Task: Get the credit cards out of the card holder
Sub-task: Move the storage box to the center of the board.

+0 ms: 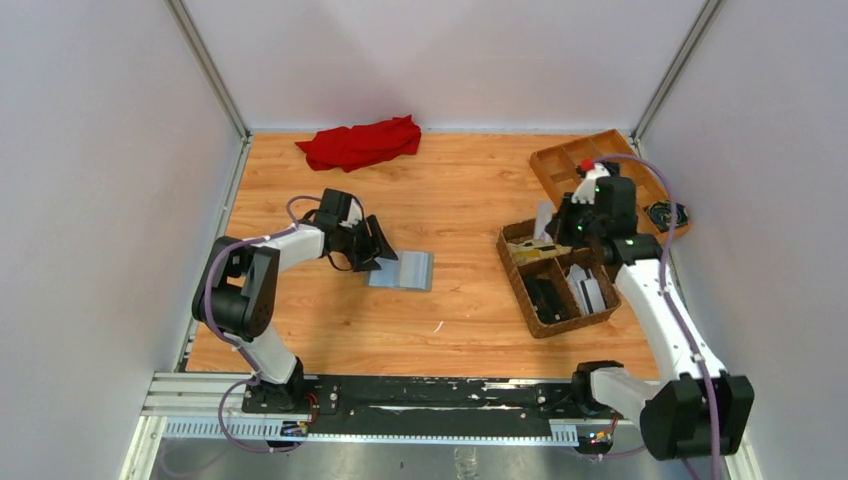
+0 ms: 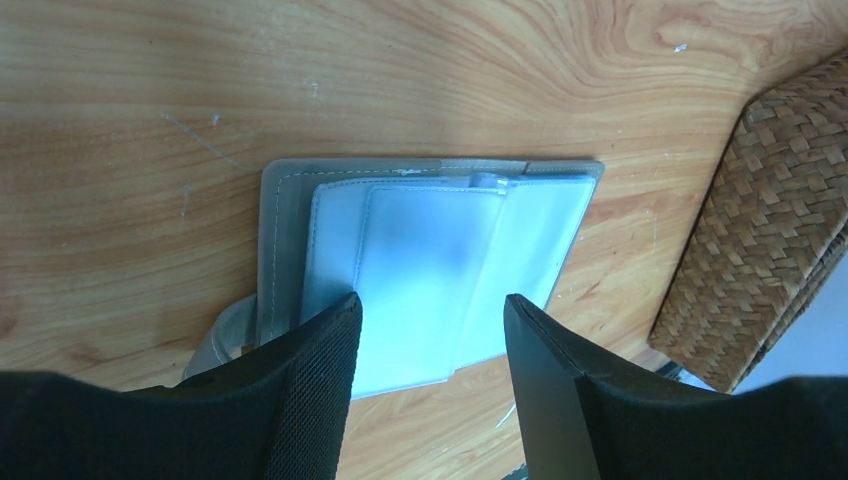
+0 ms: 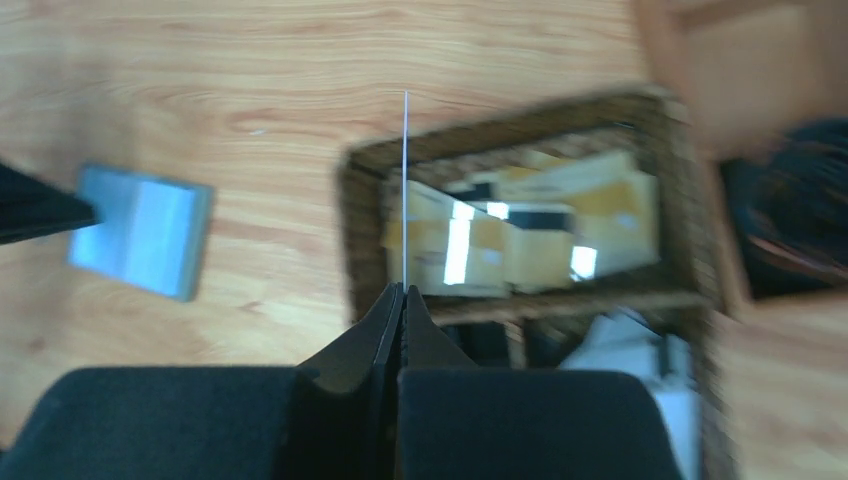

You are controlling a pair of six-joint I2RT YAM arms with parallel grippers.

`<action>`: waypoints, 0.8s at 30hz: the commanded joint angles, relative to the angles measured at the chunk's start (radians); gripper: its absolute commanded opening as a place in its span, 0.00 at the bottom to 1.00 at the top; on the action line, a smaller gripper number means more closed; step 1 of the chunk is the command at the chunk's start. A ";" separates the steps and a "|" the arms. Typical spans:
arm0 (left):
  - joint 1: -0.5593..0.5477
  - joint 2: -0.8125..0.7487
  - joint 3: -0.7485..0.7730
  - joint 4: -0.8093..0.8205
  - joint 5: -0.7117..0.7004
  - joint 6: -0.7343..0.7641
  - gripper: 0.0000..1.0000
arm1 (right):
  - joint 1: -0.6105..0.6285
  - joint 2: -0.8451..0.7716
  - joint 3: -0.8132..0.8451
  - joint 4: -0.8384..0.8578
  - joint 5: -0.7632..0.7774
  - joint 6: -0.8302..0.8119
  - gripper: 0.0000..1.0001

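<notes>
card holder [image 2: 440,225] open flat, blue-grey inside (grey rim) | left gripper [image 2: 432,302] wide | right gripper [image 3: 403,292] pinching credit card [image 3: 405,180]

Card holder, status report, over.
Left gripper open, straddling open grey bifold card holder on wooden table. Right gripper shut on thin pale card, edge-on, above brown woven basket. Nothing in the way at the holder.

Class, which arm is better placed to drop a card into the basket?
Right: right gripper pinches a thin card above the woven basket; left gripper straddles the card holder, open.
</notes>
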 commanded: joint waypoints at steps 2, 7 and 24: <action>0.011 -0.011 0.016 -0.070 0.009 0.050 0.61 | -0.170 -0.129 -0.052 -0.188 0.175 -0.164 0.00; 0.011 0.014 0.057 -0.086 0.039 0.063 0.61 | -0.248 -0.238 -0.124 -0.173 0.229 -0.261 0.00; 0.014 0.095 0.151 -0.114 0.123 0.108 0.61 | -0.264 0.014 -0.025 -0.392 0.074 -0.315 0.00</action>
